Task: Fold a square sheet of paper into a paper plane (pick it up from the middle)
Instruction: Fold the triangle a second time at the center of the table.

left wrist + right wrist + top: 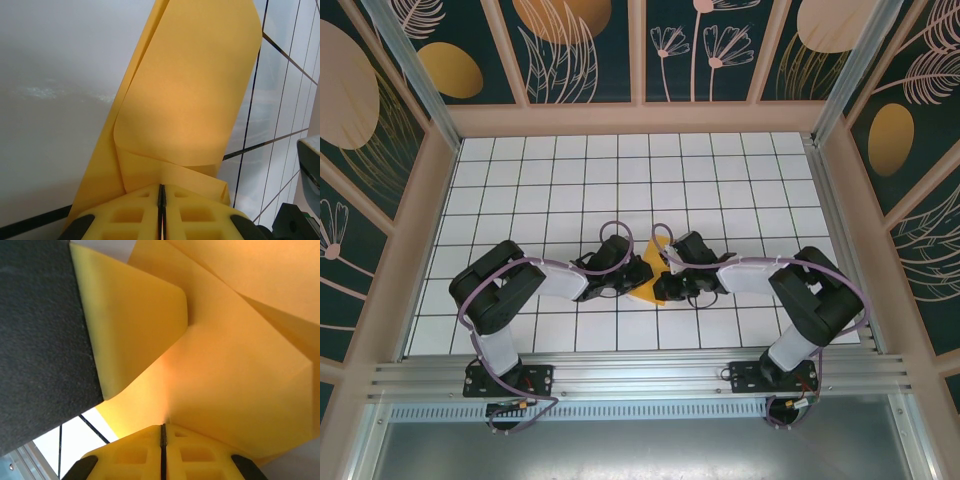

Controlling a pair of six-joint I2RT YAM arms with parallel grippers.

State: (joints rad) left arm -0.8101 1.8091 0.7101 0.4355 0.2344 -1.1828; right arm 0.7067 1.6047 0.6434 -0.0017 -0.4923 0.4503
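At the table [570, 180] centre, we see the left gripper [161, 189] and right gripper [162, 429] each clenching the sheet of paper [646, 280] (orange-yellow, creased).

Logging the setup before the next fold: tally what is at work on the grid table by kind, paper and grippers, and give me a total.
Paper sheet, orange-yellow, partly folded: 1
Grippers, the left gripper and the right gripper, each shut on the paper sheet: 2
Total: 3
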